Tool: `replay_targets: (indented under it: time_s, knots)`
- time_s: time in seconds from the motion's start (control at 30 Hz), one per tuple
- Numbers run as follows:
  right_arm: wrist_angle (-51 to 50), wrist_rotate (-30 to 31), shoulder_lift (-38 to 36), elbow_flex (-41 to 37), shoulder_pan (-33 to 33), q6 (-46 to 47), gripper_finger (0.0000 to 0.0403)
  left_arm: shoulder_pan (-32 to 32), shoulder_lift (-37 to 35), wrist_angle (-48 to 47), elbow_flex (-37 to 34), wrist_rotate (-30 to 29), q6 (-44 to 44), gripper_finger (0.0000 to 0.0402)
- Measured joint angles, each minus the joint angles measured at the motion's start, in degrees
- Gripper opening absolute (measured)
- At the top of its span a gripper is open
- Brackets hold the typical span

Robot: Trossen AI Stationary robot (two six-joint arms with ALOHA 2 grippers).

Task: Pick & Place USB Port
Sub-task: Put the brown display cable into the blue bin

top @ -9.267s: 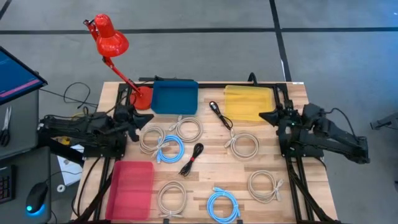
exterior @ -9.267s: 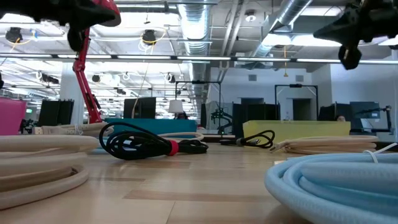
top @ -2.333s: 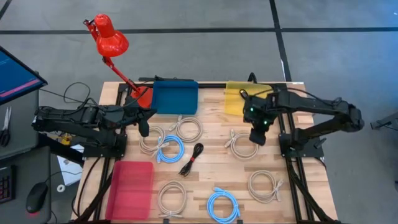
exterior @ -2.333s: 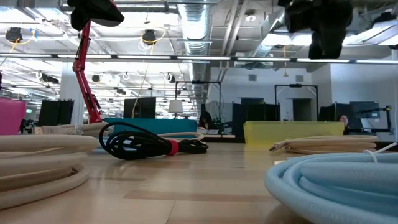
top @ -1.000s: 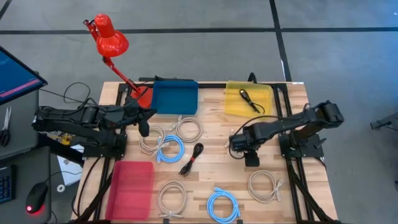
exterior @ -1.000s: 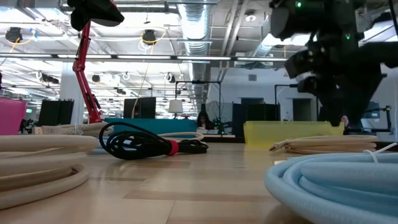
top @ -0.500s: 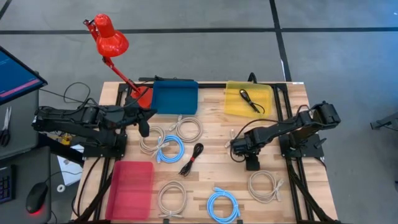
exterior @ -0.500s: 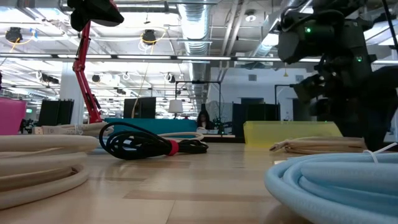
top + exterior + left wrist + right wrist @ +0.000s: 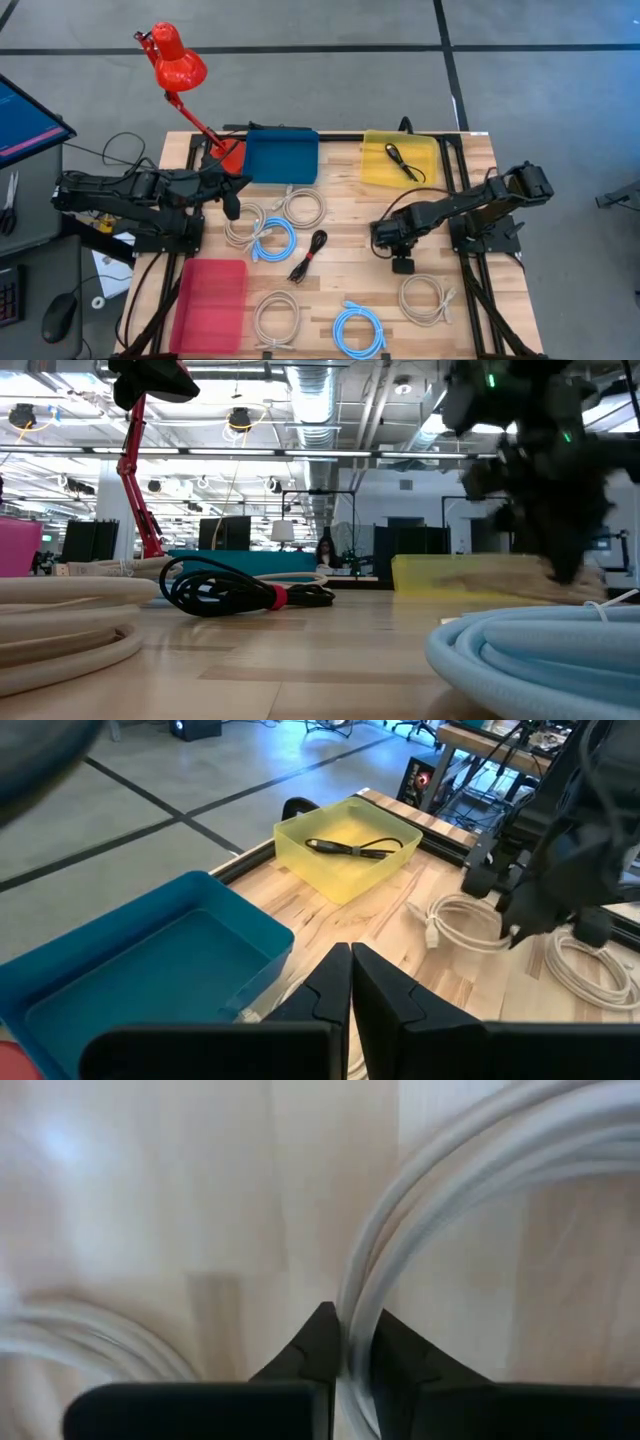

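Note:
My right gripper [image 9: 390,238] is down on a white cable coil [image 9: 468,919] on the table's right half, shut on its strands; in the high view the arm hides most of the coil. The low view shows the coil [image 9: 500,588] blurred under the gripper. A black USB cable [image 9: 401,160] lies inside the yellow bin [image 9: 375,170] at the far right. My left gripper [image 9: 232,207] waits shut at the table's left side, near the blue bin [image 9: 280,156], touching nothing. My right gripper pinches the white coil's bundled strands [image 9: 352,1305] between its two fingers [image 9: 318,1342], coming from above and pointing down, with the fingers across the strands. Whether the coil still rests on the wood or hangs clear cannot be told.
Other coils lie about: white ones [image 9: 303,208] [image 9: 243,224] [image 9: 275,318] [image 9: 428,298], blue ones [image 9: 272,241] [image 9: 358,330], and a black cable [image 9: 308,255] at the middle. A red bin [image 9: 210,305] sits near left, a red lamp [image 9: 175,60] far left.
My right gripper has come down toward the near edge onto the white coil and now has its strands between the fingers. My left arm has kept still.

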Motion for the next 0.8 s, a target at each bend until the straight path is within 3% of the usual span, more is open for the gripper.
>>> replay_targets:
  time_s: [0.4, 0.6, 0.8]
  knots:
    - [6.0, 9.8, -13.2, 9.2, -5.5, 2.4, 0.0025, 0.0, 0.4, 1.3, 0.0, 1.3, -5.8, 0.0011]
    - [13.5, 15.3, -15.3, 12.1, -7.9, -2.3, 0.0025, 0.7, 3.2, 11.2, 0.0, 1.6, -10.2, 0.0021]
    - [23.8, 16.9, -13.0, 13.6, -9.4, -9.0, 0.0025, 5.2, 8.0, 18.0, 0.0, 10.4, -19.7, 0.0071]
